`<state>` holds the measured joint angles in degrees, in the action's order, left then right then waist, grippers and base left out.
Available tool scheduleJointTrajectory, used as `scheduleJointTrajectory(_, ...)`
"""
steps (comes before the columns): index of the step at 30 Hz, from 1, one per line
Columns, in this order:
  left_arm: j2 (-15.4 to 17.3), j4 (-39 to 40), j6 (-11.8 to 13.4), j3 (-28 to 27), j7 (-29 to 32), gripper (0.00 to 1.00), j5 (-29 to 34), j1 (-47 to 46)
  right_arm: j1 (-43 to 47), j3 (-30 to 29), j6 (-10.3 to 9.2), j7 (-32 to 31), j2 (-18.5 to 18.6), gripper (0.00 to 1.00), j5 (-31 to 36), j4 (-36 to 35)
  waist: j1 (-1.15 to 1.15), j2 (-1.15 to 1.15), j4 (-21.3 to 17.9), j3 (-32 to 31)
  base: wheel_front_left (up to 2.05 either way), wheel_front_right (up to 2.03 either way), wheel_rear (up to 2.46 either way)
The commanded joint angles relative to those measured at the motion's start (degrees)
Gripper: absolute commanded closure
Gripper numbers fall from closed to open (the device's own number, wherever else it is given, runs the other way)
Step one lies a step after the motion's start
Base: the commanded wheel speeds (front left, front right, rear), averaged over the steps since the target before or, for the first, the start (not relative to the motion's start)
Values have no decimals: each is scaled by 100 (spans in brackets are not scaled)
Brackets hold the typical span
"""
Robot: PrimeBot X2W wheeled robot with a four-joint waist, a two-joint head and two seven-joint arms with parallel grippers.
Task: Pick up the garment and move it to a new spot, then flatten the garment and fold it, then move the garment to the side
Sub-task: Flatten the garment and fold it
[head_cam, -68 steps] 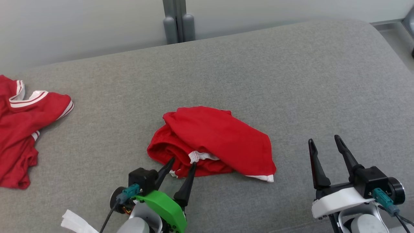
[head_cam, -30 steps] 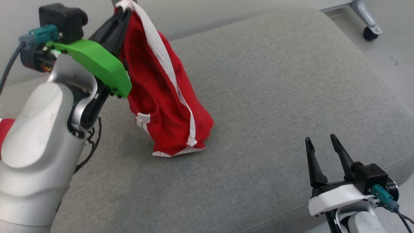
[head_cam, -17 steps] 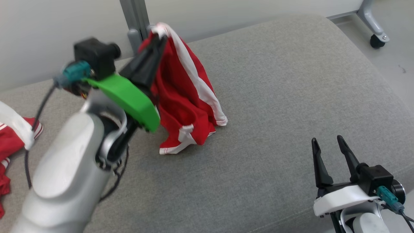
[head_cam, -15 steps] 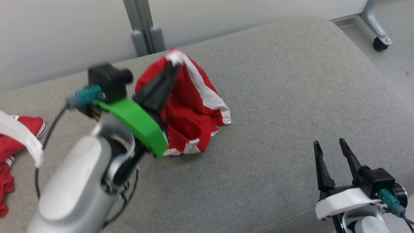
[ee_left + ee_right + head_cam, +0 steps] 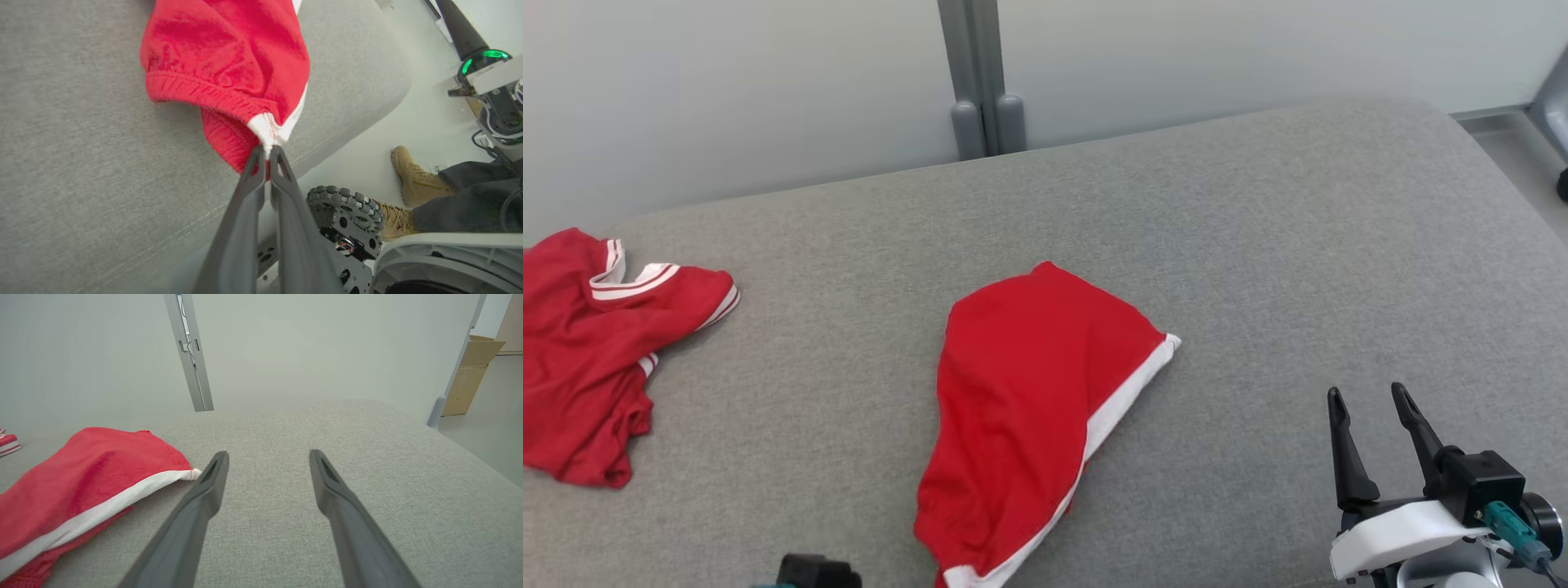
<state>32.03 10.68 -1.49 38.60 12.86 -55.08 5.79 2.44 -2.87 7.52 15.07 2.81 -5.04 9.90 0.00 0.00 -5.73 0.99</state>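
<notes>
The garment (image 5: 1029, 400) is a pair of red shorts with a white side stripe, stretched long over the middle of the grey cushion (image 5: 1258, 229), running from the centre down to the near edge. In the left wrist view my left gripper (image 5: 266, 152) is shut on the white seam at the waistband of the garment (image 5: 229, 61), holding it over the cushion near its front edge. My right gripper (image 5: 1368, 396) stands open at the lower right, apart from the cloth. The right wrist view shows the garment (image 5: 81, 477) to the left of the right gripper (image 5: 267, 455).
A second red garment with white trim (image 5: 596, 343) lies crumpled at the cushion's left end. A grey post (image 5: 980, 73) stands against the wall behind. Below the front edge, the left wrist view shows a person's tan boot (image 5: 410, 175) and the robot's wheel (image 5: 347, 212).
The head camera has shifted. My left gripper came down from high over the cushion to its near edge with the garment, which went from hanging bunched to lying stretched out. The right gripper stayed put.
</notes>
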Motion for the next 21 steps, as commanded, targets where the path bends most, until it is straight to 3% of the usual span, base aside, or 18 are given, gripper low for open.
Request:
scheduleJointTrajectory(1,46,-224,35,-63,-100,100,-15,143,71,-5,-6,16,15,0,17,19,0,0,203,-104,0,0,0)
scheduleJointTrajectory(8,-10,-1697,-198,-458,-737,100,-291,190,115,-34,-6,16,16,0,49,102,0,0,434,-234,0,0,0)
scheduleJointTrajectory(12,-77,-2201,-454,-620,-1048,100,-452,-58,109,-28,-6,16,15,0,77,126,0,0,490,-267,0,0,0)
scheduleJointTrajectory(19,-166,-2916,-578,-609,-1570,100,-324,-519,97,-4,-6,16,15,0,82,135,0,0,493,-281,0,0,0)
scheduleJointTrajectory(20,-184,-3013,-583,-610,-1639,62,-317,-577,103,2,-6,16,15,0,85,134,0,0,488,-280,0,0,0)
scheduleJointTrajectory(21,-184,-3091,-587,-594,-1674,35,-283,-608,111,4,-6,16,15,0,89,135,0,0,483,-282,0,0,0)
